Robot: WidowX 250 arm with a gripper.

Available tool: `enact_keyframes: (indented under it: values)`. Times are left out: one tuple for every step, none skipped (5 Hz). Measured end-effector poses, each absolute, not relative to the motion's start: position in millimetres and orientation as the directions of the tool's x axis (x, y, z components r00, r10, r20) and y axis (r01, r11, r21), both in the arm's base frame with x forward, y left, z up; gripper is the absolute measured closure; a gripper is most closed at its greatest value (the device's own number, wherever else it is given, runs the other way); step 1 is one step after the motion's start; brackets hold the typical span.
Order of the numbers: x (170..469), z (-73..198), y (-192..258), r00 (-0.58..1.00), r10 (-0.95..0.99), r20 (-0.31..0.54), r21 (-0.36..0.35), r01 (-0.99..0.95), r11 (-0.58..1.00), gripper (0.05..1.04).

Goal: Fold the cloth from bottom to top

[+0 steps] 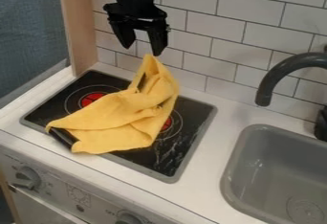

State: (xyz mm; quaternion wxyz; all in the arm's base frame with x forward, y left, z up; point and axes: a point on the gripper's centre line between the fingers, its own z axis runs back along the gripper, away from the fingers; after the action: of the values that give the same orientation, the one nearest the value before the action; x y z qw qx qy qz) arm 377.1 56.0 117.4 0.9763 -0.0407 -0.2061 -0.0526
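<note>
cloth [121,122]: matt fabric | stove top [190,117]: glossy | wall tiles [198,24]: smooth | post [80,22]: wood

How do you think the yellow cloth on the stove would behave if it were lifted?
The yellow cloth looks floppy, judging by its soft, irregular creases. It is probably light, seeming thin at its edges. The raised peak might slump as it moves.

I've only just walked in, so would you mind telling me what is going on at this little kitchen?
A black robot arm has its gripper open just above a yellow cloth, which lies bunched over the stove top. The cloth's far end rises to a peak by the fingertips, which stand apart and do not pinch it. The job is a bottom-to-top fold; the cloth is creased and uneven, not neatly folded.
</note>
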Motion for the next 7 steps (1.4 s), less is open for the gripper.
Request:
enact_keyframes:
  values:
    - [371.7,104.8,55.0,0.925,-0.067,0.373,-0.078,0.103,0.992,0.084]
    - [351.8,100.4,59.0,0.930,0.104,0.352,-0.138,-0.059,0.989,0.083]
    - [334.6,114.3,71.3,0.898,0.235,0.371,-0.146,-0.194,0.970,0.084]
    - [309.7,120.5,91.8,0.858,0.360,0.367,-0.088,-0.354,0.931,0.084]
    - [290.1,110.2,107.4,0.832,0.439,0.338,-0.011,-0.463,0.886,0.084]
    - [267.8,96.5,133.0,0.794,0.518,0.318,0.030,-0.555,0.832,0.084]
    - [253.9,64.9,147.4,0.763,0.589,0.266,0.016,-0.615,0.789,0.084]
